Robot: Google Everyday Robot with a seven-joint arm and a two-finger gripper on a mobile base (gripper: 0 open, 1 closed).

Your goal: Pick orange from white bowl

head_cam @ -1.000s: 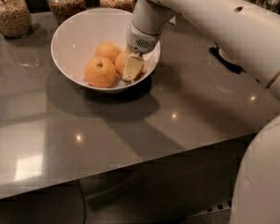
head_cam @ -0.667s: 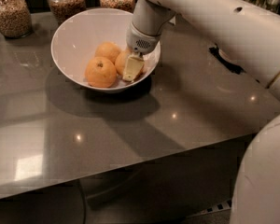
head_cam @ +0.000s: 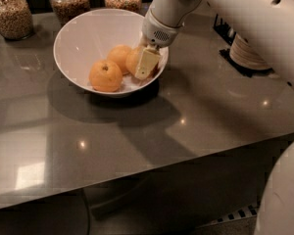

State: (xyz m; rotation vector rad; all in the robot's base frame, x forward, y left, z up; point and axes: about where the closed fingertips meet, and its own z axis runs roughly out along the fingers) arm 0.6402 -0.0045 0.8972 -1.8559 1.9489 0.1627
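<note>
the gripper (head_cam: 144,63) was down inside the white bowl (head_cam: 83,38), at its right side, hanging from the white arm (head_cam: 225,9) that came in from the upper right. the orange (head_cam: 132,61) was in the bowl just under the gripper, near the right wall. the pale cream tip of the gripper covered its right half and touched it. the gripper was already holding the fruit, though its far side was hidden behind the orange and the wrist. the orange was starting to rise with the gripper, from among the other fruit. two more fruits were in the same bowl: a pale orange (head_cam: 118,55) just to the left, touching the first one, and a darker orange (head_cam: 105,76) with a small dark dimple, nearer to the front rim. the bowl stood on a grey counter (head_cam: 137,141) and threw a wide shadow toward the front. behind it, at the back edge, stood three glass jars (head_cam: 9,14) filled with grains. at the right, well apart from the bowl, a stack of white dishes (head_cam: 245,50) sat in a black rack (head_cam: 226,57).
</note>
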